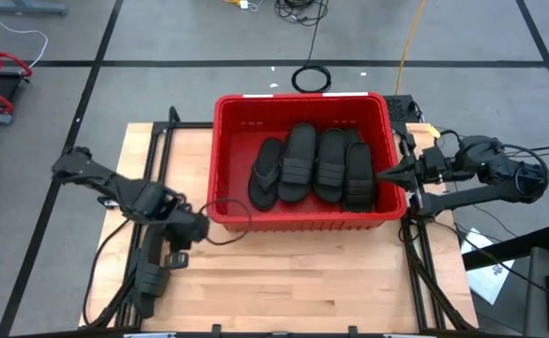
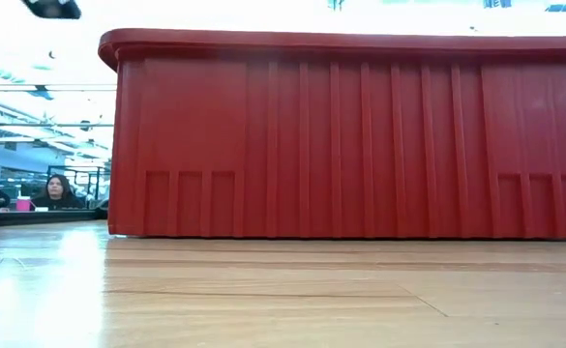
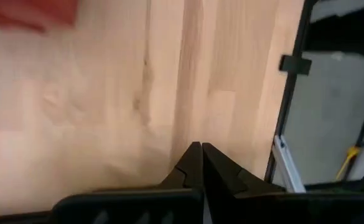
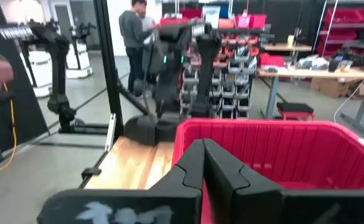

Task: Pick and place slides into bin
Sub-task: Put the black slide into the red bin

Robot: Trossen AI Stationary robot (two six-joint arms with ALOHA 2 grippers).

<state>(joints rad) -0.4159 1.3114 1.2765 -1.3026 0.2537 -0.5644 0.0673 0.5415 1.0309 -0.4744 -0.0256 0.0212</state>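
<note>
The left claw (image 1: 197,228) is pinched closed and empty over the table (image 1: 283,272), at the bin's (image 1: 302,102) seven o'clock corner. The right claw (image 1: 392,172), closed and empty too, sits at its three o'clock rim. Four slides (image 1: 313,166) lie inside side by side.

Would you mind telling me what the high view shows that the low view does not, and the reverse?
Only the high view shows four black slides lying side by side inside the bin, the left gripper by its near-left corner and the right gripper at its right rim, both shut. Only the low view shows a seated person in the room behind. Both show the red bin on the wooden table.
</note>
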